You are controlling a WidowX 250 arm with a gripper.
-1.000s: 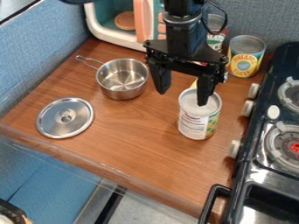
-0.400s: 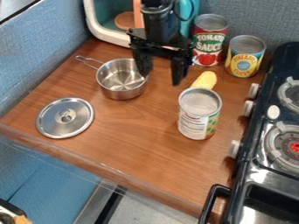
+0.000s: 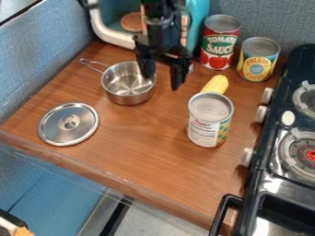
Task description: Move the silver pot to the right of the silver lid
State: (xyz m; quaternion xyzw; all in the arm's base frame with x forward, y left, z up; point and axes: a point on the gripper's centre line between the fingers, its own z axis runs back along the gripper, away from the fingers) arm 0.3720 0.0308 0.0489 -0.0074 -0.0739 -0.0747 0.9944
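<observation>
Camera view: the gripper (image 3: pixel 162 82) is at the right side of the silver pot (image 3: pixel 128 97), with its fingers (image 3: pixel 177 77) spread well apart and nothing held between them. The pot stands upright on the counter (image 3: pixel 142 140), its handle (image 3: pixel 93 64) pointing to the upper left. It is up and to the right of the silver lid (image 3: pixel 69 124), the two well apart.

Relative position: the finger nearer the pot overlaps the right part of the rim; the other lies outside the pot, over the wood. From this angle, finger height is probably above the rim, but contact cannot be confirmed.

Fault 1: descent with poor alignment. Cause: a fingertip landing on the rim rather than clearing it. Likely result: the pot tilts or skids.

Fault 2: empty grip. Cause: closing too high, or with both fingers outside the wall.

Fault 3: slip or rotation during the lift. Cause: smooth metal held at one edge, with the handle adding an off-centre load.

Fault 4: collision during transfer. Cause: a low or wide path, striking the lid or the large can (image 3: pixel 207 132).
</observation>
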